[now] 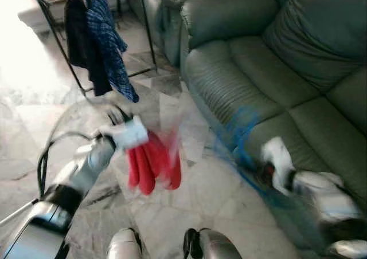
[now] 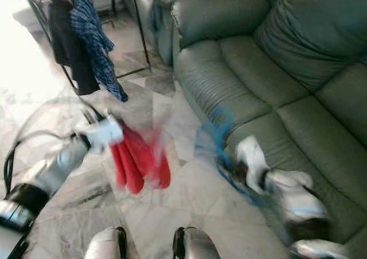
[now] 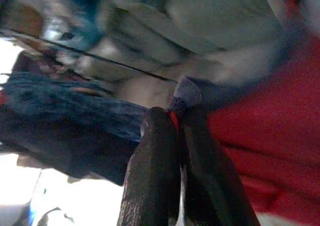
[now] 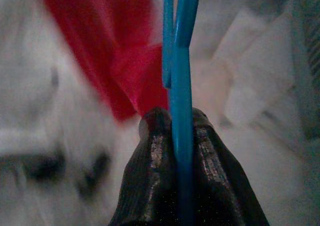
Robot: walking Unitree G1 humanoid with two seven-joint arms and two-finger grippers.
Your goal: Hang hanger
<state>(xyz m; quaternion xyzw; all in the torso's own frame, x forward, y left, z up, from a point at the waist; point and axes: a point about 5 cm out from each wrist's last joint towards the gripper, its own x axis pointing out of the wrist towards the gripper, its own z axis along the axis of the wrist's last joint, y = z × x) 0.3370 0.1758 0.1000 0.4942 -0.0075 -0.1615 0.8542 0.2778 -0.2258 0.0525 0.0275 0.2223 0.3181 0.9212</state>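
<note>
A red garment [image 1: 152, 161] hangs over the marble floor in front of me, blurred by motion. My left gripper [image 3: 175, 117] is shut on its top edge, and the red cloth [image 3: 270, 156] spreads beside the fingers. A blue plastic hanger [image 1: 236, 134] shows as a blue smear to the right of the garment, near the sofa's front. My right gripper [image 4: 181, 118] is shut on the hanger's thin blue bar [image 4: 181, 46], which runs straight out between the fingers. The garment and the hanger are apart.
A black clothes rack [image 1: 148, 35] stands at the back left with a dark garment [image 1: 80, 35] and a blue plaid shirt [image 1: 109, 35] hanging on it. A green leather sofa [image 1: 275, 70] takes up the right side. My legs [image 1: 123, 244] show at the bottom edge.
</note>
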